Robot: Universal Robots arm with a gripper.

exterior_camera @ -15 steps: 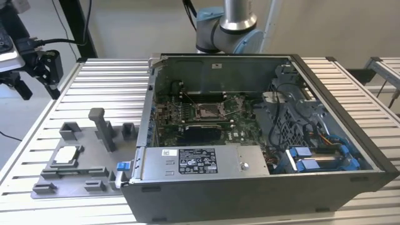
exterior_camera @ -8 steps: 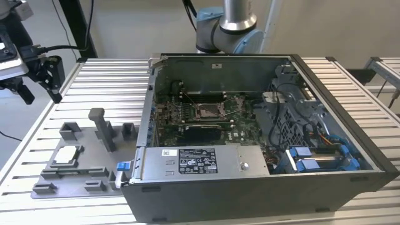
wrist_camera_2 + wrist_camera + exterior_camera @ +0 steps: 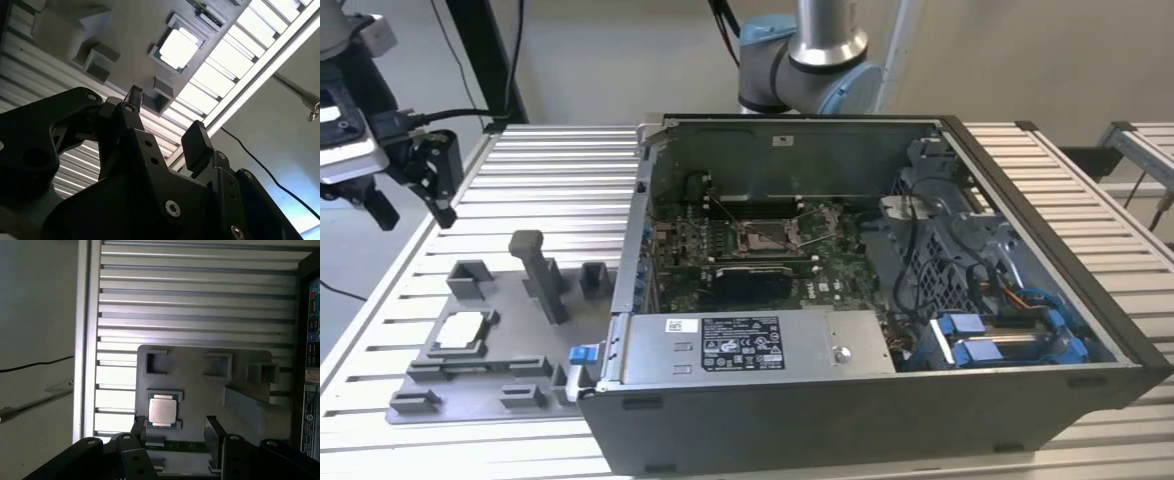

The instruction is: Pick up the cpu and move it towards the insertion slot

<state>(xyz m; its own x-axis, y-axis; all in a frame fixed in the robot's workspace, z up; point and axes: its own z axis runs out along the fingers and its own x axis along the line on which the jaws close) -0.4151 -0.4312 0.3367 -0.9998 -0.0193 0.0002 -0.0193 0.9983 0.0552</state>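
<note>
Hand [image 3: 175, 432] spread wide, empty, base cut off in both wrist views. It hovers over the cpu [image 3: 162, 410], which is seated in a grey fixture [image 3: 200, 390] on the ribbed surface [image 3: 190, 300]. Insertion slot [image 3: 767, 235] well apart, inside the open computer case [image 3: 854, 420] — lever hard to make out.

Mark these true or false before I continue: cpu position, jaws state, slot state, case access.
1. The cpu lies on the grey fixture, outside the computer case. True.
2. The jaws are shut on the cpu. False: in both wrist views they stand open and empty, apart from the chip.
3. The cpu sits in the insertion slot. False: the slot is inside the case, and the chip is on the fixture at the exterior view's left.
4. The case is open, with the green board exposed. True.
</note>
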